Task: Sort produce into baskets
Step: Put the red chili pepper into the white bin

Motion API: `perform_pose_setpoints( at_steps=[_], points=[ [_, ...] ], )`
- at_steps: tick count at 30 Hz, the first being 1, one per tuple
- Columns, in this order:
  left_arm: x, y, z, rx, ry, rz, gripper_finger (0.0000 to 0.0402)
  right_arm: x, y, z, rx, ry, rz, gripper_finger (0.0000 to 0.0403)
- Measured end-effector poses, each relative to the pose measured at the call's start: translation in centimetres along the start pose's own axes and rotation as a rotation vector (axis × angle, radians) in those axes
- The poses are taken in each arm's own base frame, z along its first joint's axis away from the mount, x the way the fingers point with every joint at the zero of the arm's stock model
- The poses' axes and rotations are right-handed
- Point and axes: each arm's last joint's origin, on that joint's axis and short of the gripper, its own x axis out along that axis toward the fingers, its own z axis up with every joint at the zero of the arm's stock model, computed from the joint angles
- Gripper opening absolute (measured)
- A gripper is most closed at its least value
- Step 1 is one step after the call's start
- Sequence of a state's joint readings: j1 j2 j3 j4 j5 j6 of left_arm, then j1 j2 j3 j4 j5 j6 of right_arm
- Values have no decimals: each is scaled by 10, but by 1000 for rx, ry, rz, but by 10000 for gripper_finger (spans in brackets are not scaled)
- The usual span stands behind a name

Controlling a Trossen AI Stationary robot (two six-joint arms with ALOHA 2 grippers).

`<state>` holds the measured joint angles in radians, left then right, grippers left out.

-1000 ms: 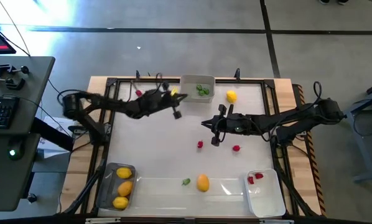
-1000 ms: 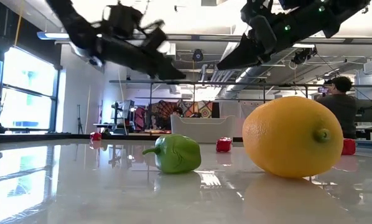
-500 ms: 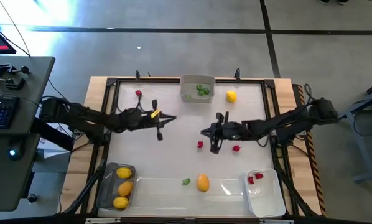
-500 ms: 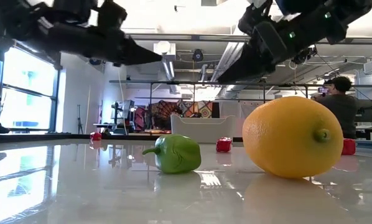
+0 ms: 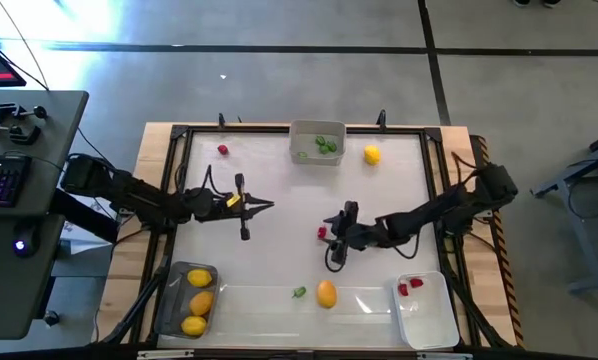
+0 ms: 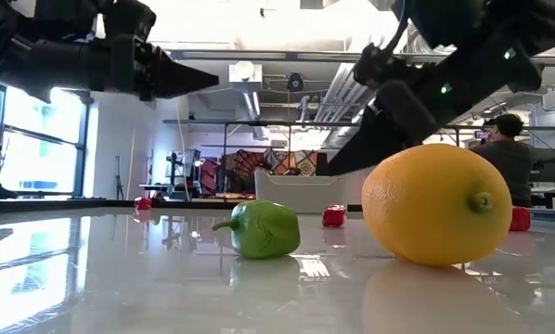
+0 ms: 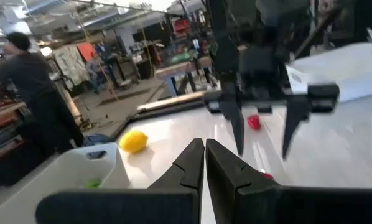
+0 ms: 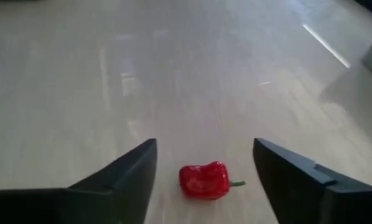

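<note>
My right gripper (image 5: pixel 325 236) is low over the table's middle and open. Its fingers stand on either side of a small red piece (image 8: pixel 203 181) that rests on the table (image 5: pixel 279 250), untouched. My left gripper (image 5: pixel 267 205) hovers shut and bare at mid-left, pointing level toward the right gripper (image 7: pixel 260 124). Loose on the table are a lemon (image 5: pixel 326 293) and a green piece (image 5: pixel 299 292) near the front, a lemon (image 5: pixel 372 154) and a red piece (image 5: pixel 222 150) at the far side.
A grey basket (image 5: pixel 301 131) with green pieces stands at the far edge. A dark basket (image 5: pixel 171 300) with three lemons is at the near left, a white basket (image 5: pixel 429 320) with red pieces at the near right. A person (image 6: pixel 509 148) stands in the room behind.
My left gripper has drawn back from beside the grey basket toward the table's left and near side, staying shut. My right gripper has sunk and shifted toward the near edge, coming down around the red piece.
</note>
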<state>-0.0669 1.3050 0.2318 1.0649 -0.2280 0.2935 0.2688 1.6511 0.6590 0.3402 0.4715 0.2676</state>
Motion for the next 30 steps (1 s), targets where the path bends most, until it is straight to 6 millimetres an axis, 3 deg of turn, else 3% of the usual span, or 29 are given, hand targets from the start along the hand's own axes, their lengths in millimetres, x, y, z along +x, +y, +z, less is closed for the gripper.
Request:
perform_pose_setpoints(
  at_steps=[4, 11, 21, 30],
  points=[
    [0, 0, 0, 0, -2, 0, 5, 10, 1, -9, -17, 33, 28, 284],
    [-1, -1, -3, -28, 23, -7, 5, 20, 4, -21, -61, 70, 31, 278],
    [-2, -5, -3, -64, 27, -28, 5, 27, -3, -24, 10, 86, 10, 230],
    [-2, -6, -3, -40, 23, -34, 5, 29, -5, -24, 39, 96, 17, 145]
  ],
)
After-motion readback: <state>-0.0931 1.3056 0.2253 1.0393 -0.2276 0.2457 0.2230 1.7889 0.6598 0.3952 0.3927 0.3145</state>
